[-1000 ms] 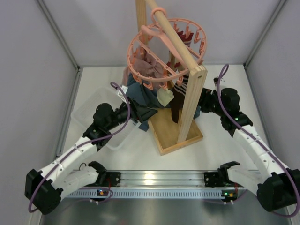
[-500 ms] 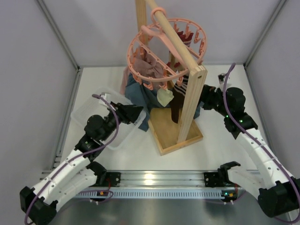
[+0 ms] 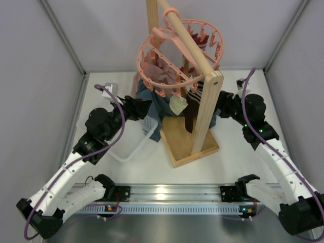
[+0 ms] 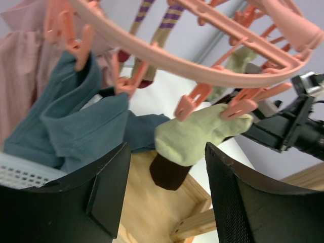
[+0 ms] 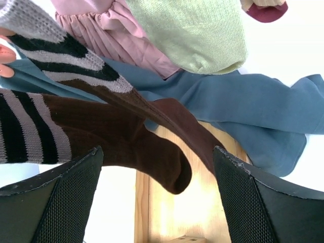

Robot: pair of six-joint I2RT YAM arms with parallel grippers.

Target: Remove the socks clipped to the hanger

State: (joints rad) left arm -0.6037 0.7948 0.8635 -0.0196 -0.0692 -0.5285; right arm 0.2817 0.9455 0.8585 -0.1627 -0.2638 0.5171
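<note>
Jaws on left gripper (image 4: 166,154) and right gripper (image 5: 158,152) gape, seemingly empty.

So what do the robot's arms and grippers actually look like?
Both arms have white link shells with black joint housings; a purple cable loops along the left arm, another along the right arm. The left gripper and right gripper have broad black fingers with mesh-textured pads.

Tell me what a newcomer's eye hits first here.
The salmon-pink round plastic drying hanger stands out, hung high on the wooden rack frame mid-table. Under its near rim dangles a pale cream sock, with the open left tool aimed at it; beside it hangs a dark brown striped sock.
</note>
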